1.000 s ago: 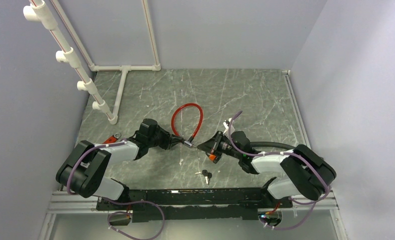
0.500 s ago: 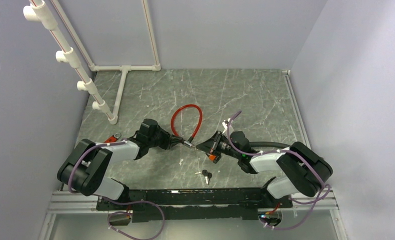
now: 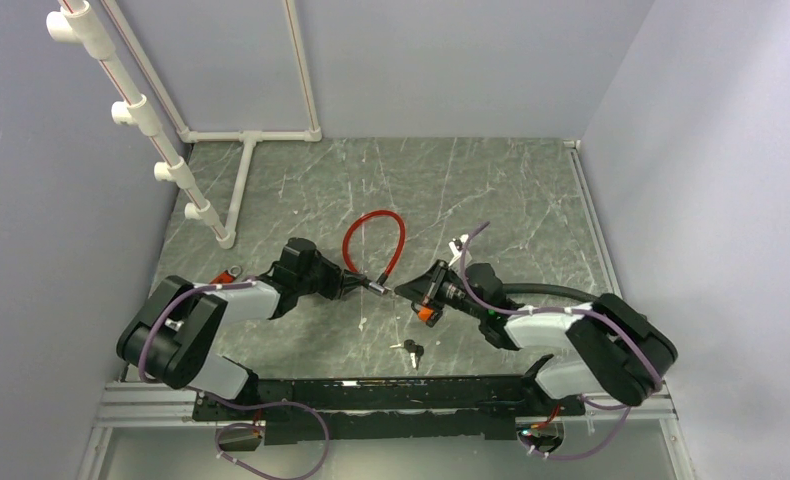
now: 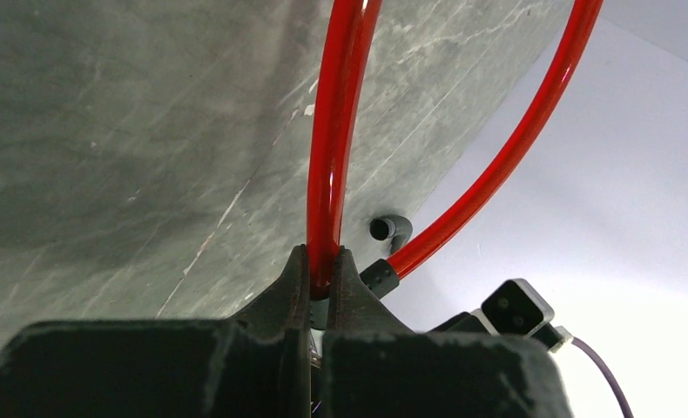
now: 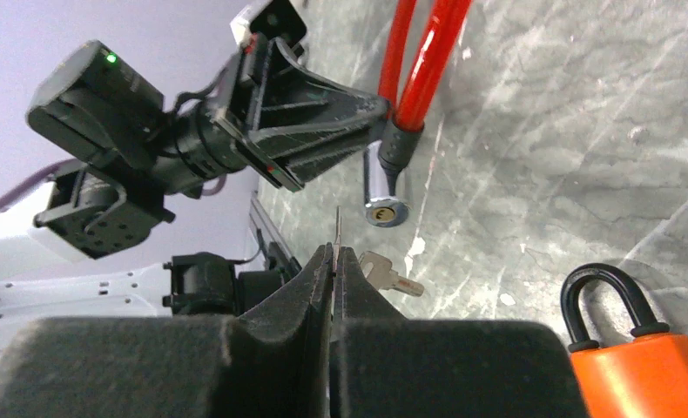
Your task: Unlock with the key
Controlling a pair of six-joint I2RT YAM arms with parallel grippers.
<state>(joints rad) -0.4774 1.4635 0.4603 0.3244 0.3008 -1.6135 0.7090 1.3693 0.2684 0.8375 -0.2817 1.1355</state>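
A red cable lock (image 3: 351, 235) loops over the table, with its chrome lock cylinder (image 3: 379, 288) raised between the arms. My left gripper (image 3: 357, 283) is shut on the red cable (image 4: 332, 157) just above its black collar (image 4: 380, 279). The cylinder's keyhole (image 5: 382, 212) faces the right wrist camera. My right gripper (image 5: 333, 257) is shut on a thin key (image 5: 337, 228) seen edge-on. The key's tip stands a little short of the keyhole, low and to the left of it, and is not in it.
A small key bunch lies on the table nearer the bases. An orange padlock (image 5: 637, 366) sits beside my right gripper. A second orange lock (image 3: 226, 275) lies by the left arm. White pipe frame (image 3: 241, 190) stands back left.
Almost nothing. The right arm has shifted very slightly, and both grippers keep their grips with the key still just off the cylinder.
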